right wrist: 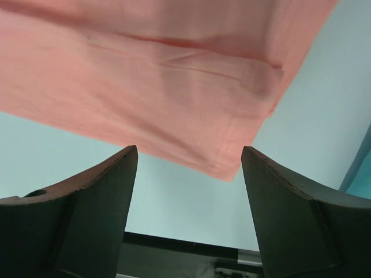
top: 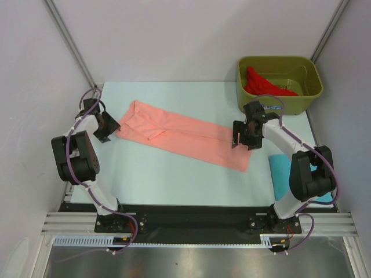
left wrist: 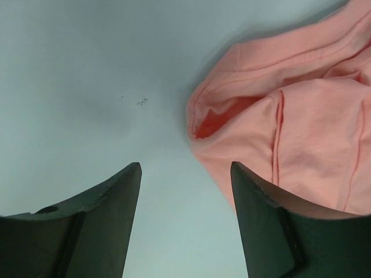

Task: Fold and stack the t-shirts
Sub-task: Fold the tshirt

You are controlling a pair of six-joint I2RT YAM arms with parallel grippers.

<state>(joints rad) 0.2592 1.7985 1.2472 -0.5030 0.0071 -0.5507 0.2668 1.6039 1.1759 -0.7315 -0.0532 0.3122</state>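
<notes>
Left gripper (top: 110, 130), right gripper (top: 239, 139): splayed, empty, at opposite ends of the salmon-pink t-shirt (top: 179, 134) mid-frame. Could catch only the top layer, pulling the fold apart.

The counter (top: 174, 174) is a pale mint-blue sheet, matte, with a tiny cluster of dark specks (left wrist: 141, 101) showing in the left wrist view. An olive-green plastic tub (top: 279, 59) sits upright at the far right corner. There are plain white walls on three sides, with a grey metal post (top: 68, 39) slanting up at the back left. A black strip (top: 185, 212) and a silver rail (top: 69, 222) run along the near edge.
</notes>
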